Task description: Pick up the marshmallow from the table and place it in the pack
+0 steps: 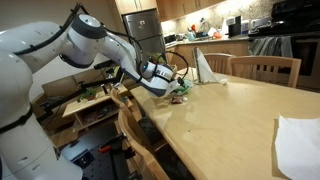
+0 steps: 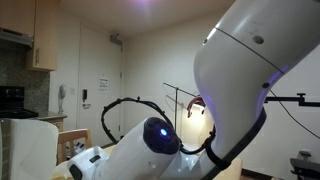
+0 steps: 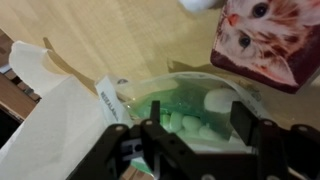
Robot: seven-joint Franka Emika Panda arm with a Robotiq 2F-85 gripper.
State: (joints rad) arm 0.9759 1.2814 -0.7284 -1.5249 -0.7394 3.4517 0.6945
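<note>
- the pack (image 3: pixel 185 105), a soft pale green bag with a clear edge, lay open on the wooden worktop (image 3: pixel 120 35) right under the wrist camera.
- inside the pack were several white marshmallows (image 3: pixel 216 100), bunched near its middle and to one side.
- a white rounded thing (image 3: pixel 200 3) sat on the bare worktop beyond the pack, cut off by the top edge of the wrist view; whether it was another marshmallow could not be told.
- the pincer (image 3: pixel 195 132) hung just over the pack with its jaws apart, one dark finger on each side of the bag's contents and nothing visibly clamped between them.
- in an exterior view the pincer (image 1: pixel 165 82) reached low near the far end of the worktop's left edge, with the greenish pack (image 1: pixel 181 90) just beside its tip.
- a box printed with kittens (image 3: pixel 265 40) stood just beside the pack.
- a white paper (image 3: pixel 45 110) lay against the pack's other edge.
- the other exterior view was mostly blocked by the arm and showed no container.
</note>
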